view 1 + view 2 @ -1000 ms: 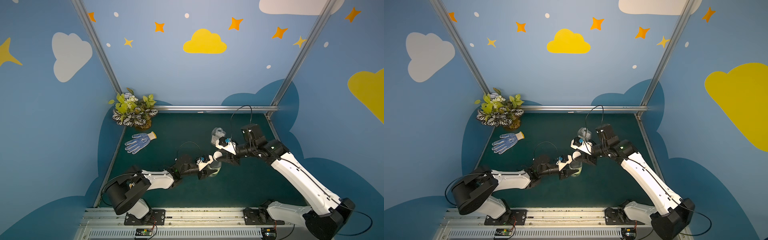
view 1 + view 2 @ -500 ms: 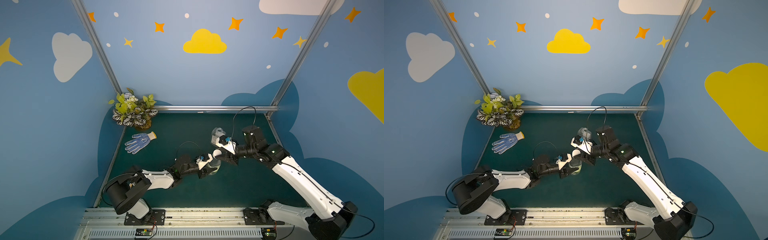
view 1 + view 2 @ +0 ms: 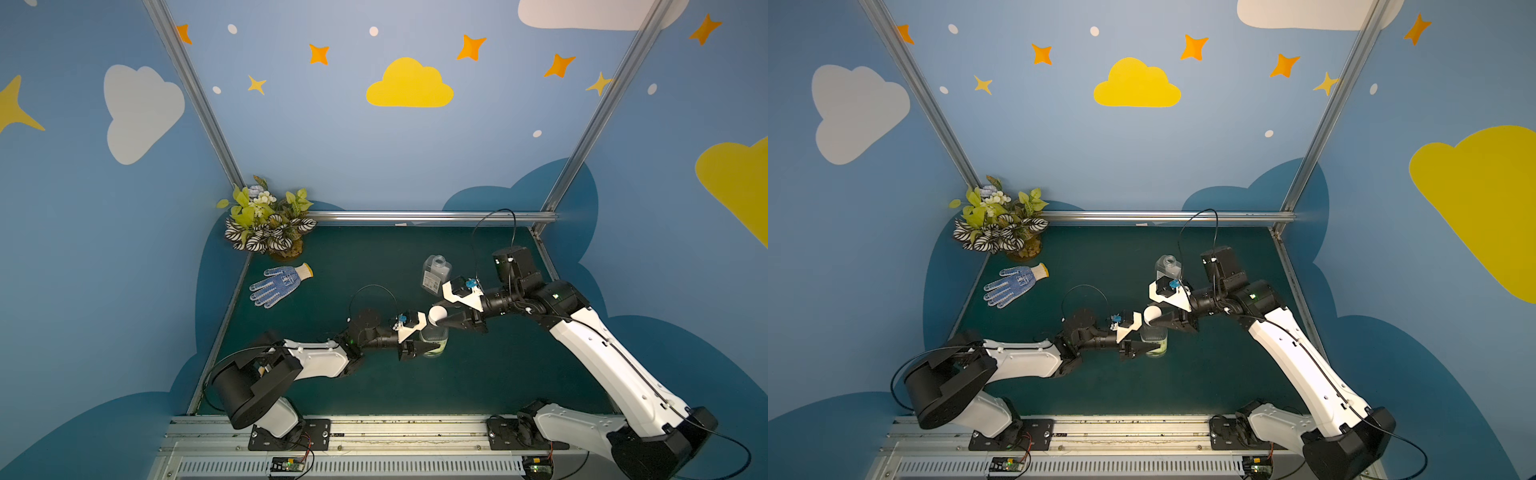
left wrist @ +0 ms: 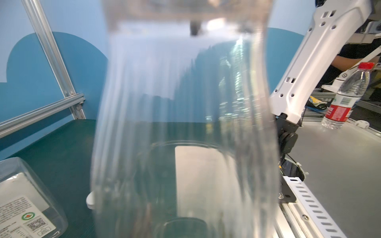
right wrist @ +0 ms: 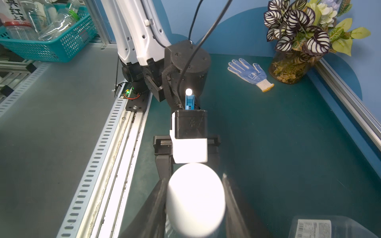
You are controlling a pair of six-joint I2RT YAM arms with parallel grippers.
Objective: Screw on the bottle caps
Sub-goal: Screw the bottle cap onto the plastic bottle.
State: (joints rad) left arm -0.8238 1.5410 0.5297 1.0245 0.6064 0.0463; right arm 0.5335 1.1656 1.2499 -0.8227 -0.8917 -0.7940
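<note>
A: Capping progress?
B: Neither bottle closed, as I read it. Slim round bottle (image 3: 436, 334) stands upright mid-desk (image 3: 332, 257). White cap (image 3: 437, 315) is at its neck, tilted; I cannot tell whether the thread has caught. Square bottle (image 3: 435, 272) stands near behind it, neck open. In the left wrist view a small white disc (image 4: 90, 199) lies on the desk just beside the slim bottle's foot, probably the second cap.
A: Jaws?
B: Left gripper (image 3: 1152, 347): jaws clamped on the slim bottle's body from the side. Right gripper (image 5: 194, 195): jaws clamped on the cap's rim.
A: Arm poses?
B: Left arm raised at the elbow, forearm sloping down over the desk. Right arm reaches in from its base, forearm sloping downward, wrist level and above the left one; the two meet head-on at the bottle.
A: Remaining?
B: Tighten this cap, then do the square bottle entirely
</note>
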